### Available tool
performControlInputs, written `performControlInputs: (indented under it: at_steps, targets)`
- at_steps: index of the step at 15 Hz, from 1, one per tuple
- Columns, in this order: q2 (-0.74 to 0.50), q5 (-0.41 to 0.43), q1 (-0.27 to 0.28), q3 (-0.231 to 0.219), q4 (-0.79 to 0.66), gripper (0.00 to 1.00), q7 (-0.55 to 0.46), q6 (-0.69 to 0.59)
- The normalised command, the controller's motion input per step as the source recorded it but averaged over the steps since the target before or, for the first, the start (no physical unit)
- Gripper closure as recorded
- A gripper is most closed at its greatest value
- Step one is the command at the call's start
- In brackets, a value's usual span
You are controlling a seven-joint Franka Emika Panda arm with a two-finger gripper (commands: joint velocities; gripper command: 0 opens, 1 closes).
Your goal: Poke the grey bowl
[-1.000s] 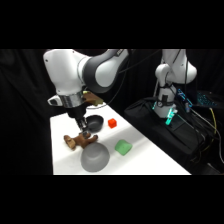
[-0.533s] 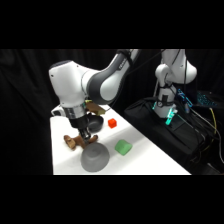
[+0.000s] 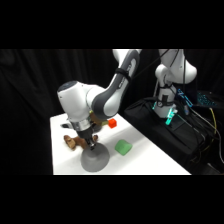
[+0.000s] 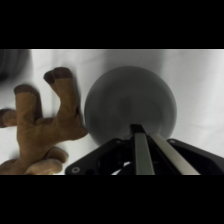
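Observation:
The grey bowl (image 3: pixel 95 159) lies upside down as a smooth dome near the table's front edge. In the wrist view the grey bowl (image 4: pixel 125 102) fills the middle. My gripper (image 3: pixel 93 145) comes down from above onto the dome's top. The gripper (image 4: pixel 138 131) is shut, its two fingers pressed together, and the tip rests on the near side of the dome with nothing held.
A brown plush toy (image 3: pixel 73 142) lies just left of the bowl, seen close in the wrist view as the plush toy (image 4: pixel 42 127). A green block (image 3: pixel 122 147) sits to the bowl's right and a red block (image 3: pixel 112 123) farther back. A second arm (image 3: pixel 167 85) stands at the right.
The arm has swung forward and lowered. The gripper has dropped from above the toy and black bowl onto the top of the grey bowl.

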Motion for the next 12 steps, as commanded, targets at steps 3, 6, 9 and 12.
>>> performControlInputs:
  at_steps: [3, 6, 9, 12]
  targets:
    - [0.04, 0.049, -0.011, 0.027, -0.05, 0.99, -0.11, 0.21]
    - [-0.01, 0.073, -0.025, 0.042, -0.06, 0.99, -0.12, 0.18]
    - [-0.15, 0.016, 0.011, 0.013, -0.06, 0.99, -0.10, 0.00]
    - [-0.30, 0.044, -0.008, 0.039, -0.03, 0.98, -0.14, -0.22]
